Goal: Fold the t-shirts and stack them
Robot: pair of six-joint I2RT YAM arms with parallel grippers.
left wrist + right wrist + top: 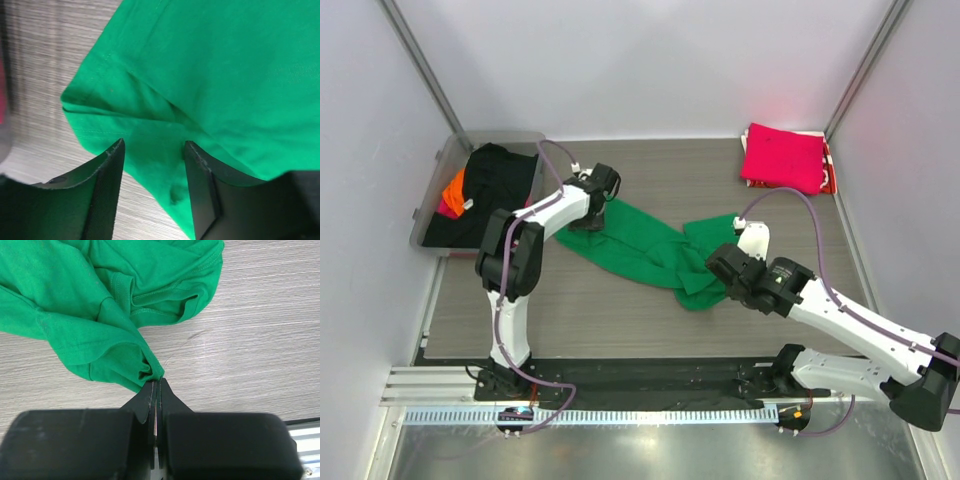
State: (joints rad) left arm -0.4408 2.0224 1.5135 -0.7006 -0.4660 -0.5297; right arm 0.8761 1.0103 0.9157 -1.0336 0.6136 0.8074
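Observation:
A bright green t-shirt (640, 250) lies crumpled in a long diagonal strip across the middle of the table. My left gripper (588, 222) is open over its upper-left end; in the left wrist view (154, 145) the jaws stand apart with green cloth (210, 75) under and between them. My right gripper (717, 263) is shut on a bunched hem at the shirt's lower-right end (75, 305), its fingertips (156, 381) pinching the fabric. A folded magenta-pink shirt (782, 157) lies at the back right. A black shirt (500, 180) and an orange one (453, 188) sit in the tub.
A clear plastic tub (430, 205) stands at the back left corner. A red-and-white patterned cloth (828, 165) shows under the magenta shirt. Grey walls close in the table on three sides. A metal rail (620, 410) runs along the near edge.

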